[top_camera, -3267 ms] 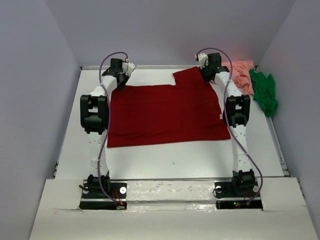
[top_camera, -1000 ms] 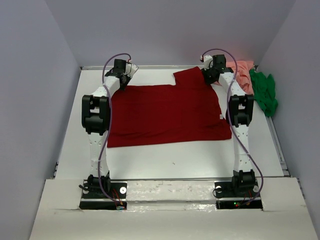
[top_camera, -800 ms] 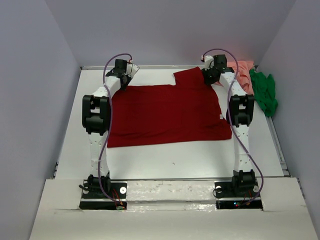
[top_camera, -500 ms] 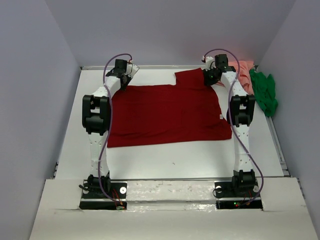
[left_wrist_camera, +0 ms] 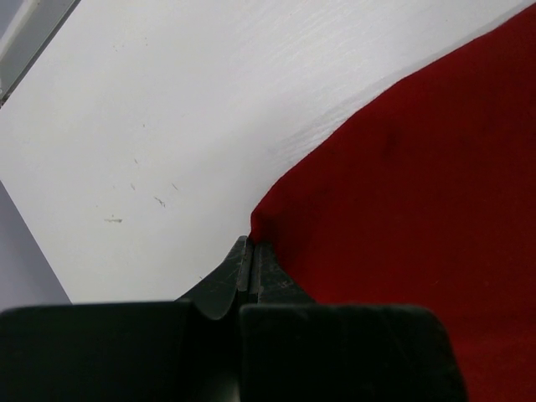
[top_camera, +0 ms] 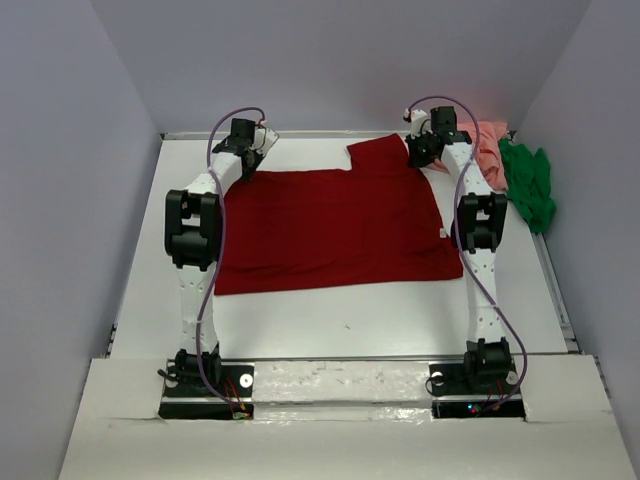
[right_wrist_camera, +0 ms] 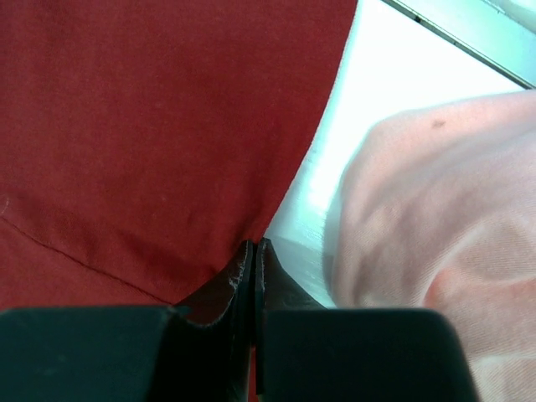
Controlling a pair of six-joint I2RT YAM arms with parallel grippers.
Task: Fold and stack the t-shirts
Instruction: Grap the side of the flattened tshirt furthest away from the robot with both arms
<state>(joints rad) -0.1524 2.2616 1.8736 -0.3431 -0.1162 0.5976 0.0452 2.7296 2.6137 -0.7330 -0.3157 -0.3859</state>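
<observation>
The dark red t-shirt (top_camera: 330,225) lies spread flat on the white table (top_camera: 300,320). My left gripper (top_camera: 246,168) is at its far left corner, and in the left wrist view the left gripper (left_wrist_camera: 251,243) is shut, with the red cloth (left_wrist_camera: 419,184) pinched at the tips. My right gripper (top_camera: 420,160) is at the shirt's far right edge. The right wrist view shows the right gripper (right_wrist_camera: 254,244) shut on the hem of the red cloth (right_wrist_camera: 167,126). The salmon pink t-shirt (top_camera: 487,148) (right_wrist_camera: 419,209) and the bright green t-shirt (top_camera: 530,185) lie crumpled at the far right.
Walls close in the table on the left, back and right. A raised rim (top_camera: 555,290) runs along the right side. The pink heap lies just to the right of my right gripper, with a strip of bare table (right_wrist_camera: 335,159) between it and the red shirt.
My right gripper's jaws have closed on the red shirt's far right edge. The left gripper stays shut at the far left corner. The shirt has not visibly shifted.
</observation>
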